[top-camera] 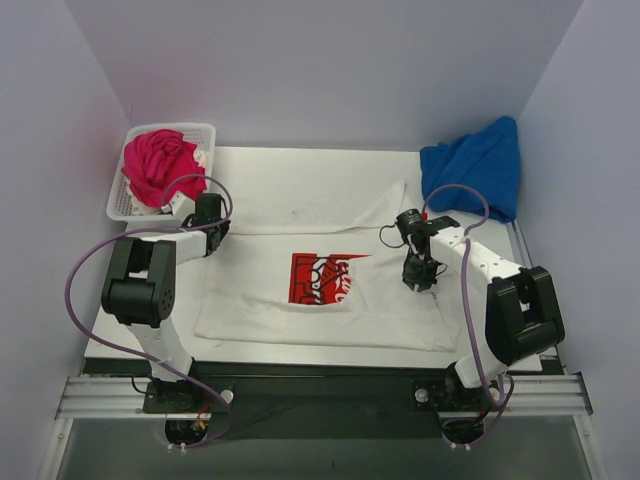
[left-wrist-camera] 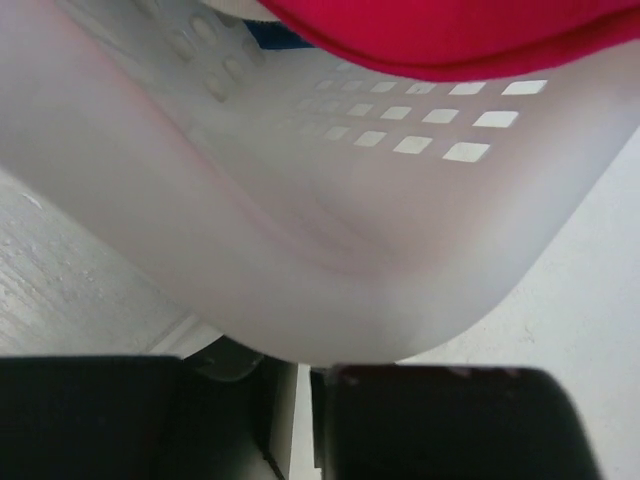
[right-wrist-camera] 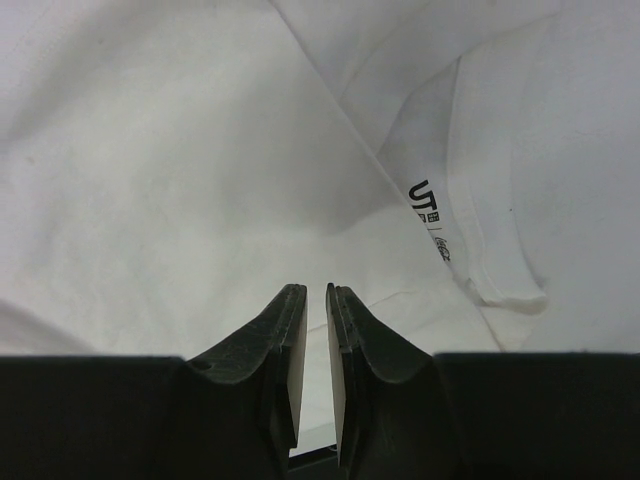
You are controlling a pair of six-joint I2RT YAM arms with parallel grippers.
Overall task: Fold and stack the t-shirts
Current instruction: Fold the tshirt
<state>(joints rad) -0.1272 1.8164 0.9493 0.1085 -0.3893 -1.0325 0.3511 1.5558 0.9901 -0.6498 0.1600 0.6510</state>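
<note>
A large white t-shirt (top-camera: 250, 305) with a red chest print (top-camera: 322, 279) lies spread on the table. My right gripper (top-camera: 418, 285) hovers over its right side. In the right wrist view (right-wrist-camera: 317, 290) its jaws are almost together with nothing between them, above the white cloth (right-wrist-camera: 180, 150) near the collar label (right-wrist-camera: 428, 210). A blue shirt (top-camera: 475, 165) lies bunched at the back right. A magenta-pink shirt (top-camera: 158, 165) fills the basket. My left gripper (top-camera: 188, 205) is at the basket's near right corner. Its jaws stand close together (left-wrist-camera: 300, 375), with the tips hidden under the basket wall.
The white lattice basket (top-camera: 205, 130) stands at the back left. Its wall (left-wrist-camera: 300, 250) fills the left wrist view, with pink cloth (left-wrist-camera: 450, 35) over its rim. Purple walls enclose the table on three sides.
</note>
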